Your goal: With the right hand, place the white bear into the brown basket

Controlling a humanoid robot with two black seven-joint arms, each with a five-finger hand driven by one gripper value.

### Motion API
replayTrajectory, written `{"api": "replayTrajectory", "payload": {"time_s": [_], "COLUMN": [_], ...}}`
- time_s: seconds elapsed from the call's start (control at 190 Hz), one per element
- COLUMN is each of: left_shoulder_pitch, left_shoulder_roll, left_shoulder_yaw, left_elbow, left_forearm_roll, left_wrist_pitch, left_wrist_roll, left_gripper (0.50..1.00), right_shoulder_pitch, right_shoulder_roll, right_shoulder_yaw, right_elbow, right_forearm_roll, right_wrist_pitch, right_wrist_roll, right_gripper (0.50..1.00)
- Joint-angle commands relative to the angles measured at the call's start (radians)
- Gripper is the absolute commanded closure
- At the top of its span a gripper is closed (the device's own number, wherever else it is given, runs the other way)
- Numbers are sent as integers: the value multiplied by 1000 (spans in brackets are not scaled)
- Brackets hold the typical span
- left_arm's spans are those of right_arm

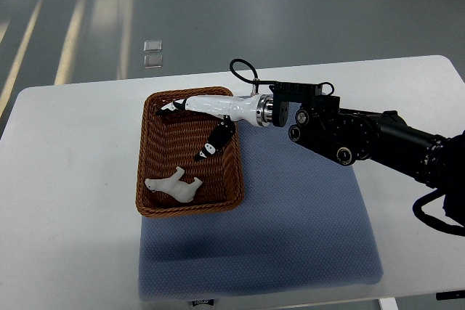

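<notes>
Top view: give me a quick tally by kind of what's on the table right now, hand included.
White bear: 1, lying in the basket
Brown basket: 1
Blue mat: 1
Right hand: 1, open over the basket
Total: 4

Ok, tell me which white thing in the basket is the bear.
The small white toy bear lying at the brown wicker basket's near end; the other, farther back, is the right hand.

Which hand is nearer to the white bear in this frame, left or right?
Right. The right hand is open above the brown basket, up and to the right of the white bear lying inside it. The left hand is not in view.
</notes>
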Motion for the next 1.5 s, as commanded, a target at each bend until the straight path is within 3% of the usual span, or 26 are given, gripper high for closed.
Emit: {"api": "replayTrajectory", "payload": {"time_s": [0.0, 0.174, 0.317, 0.559, 0.665, 0.807, 0.892, 1.018, 1.493], "left_shoulder_pitch": [0, 0, 0, 0, 0, 0, 0, 0, 0], "left_shoulder_roll": [0, 0, 0, 0, 0, 0, 0, 0, 0], "left_shoulder_yaw": [0, 0, 0, 0, -1, 0, 0, 0, 0], "left_elbow": [0, 0, 0, 0, 0, 0, 0, 0, 0], "left_forearm_roll": [0, 0, 0, 0, 0, 0, 0, 0, 0], "left_wrist_pitch": [0, 0, 0, 0, 0, 0, 0, 0, 0], "left_wrist_roll": [0, 0, 0, 0, 0, 0, 1, 0, 1], "left_gripper": [500, 500, 500, 500, 500, 500, 500, 500, 500], "right_shoulder_pitch": [0, -2, -22, -135, -204, -292, -322, -344, -362], "right_shoulder_roll": [0, -71, -140, -233, -241, -230, -229, -226, -227], "right_shoulder_yaw": [16, 87, 105, 157, 251, 378, 426, 433, 435], "right_elbow": [0, 0, 0, 0, -6, -29, -51, -66, -64], "right_forearm_roll": [19, 243, 478, 829, 934, 1069, 1156, 1262, 1267], "right_wrist_pitch": [-5, 15, 75, 128, 153, 154, 156, 156, 156], "right_wrist_roll": [2, 0, -2, -11, -75, -239, -282, -288, -278], "right_gripper": [591, 583, 574, 574, 574, 574, 574, 574, 572]}}
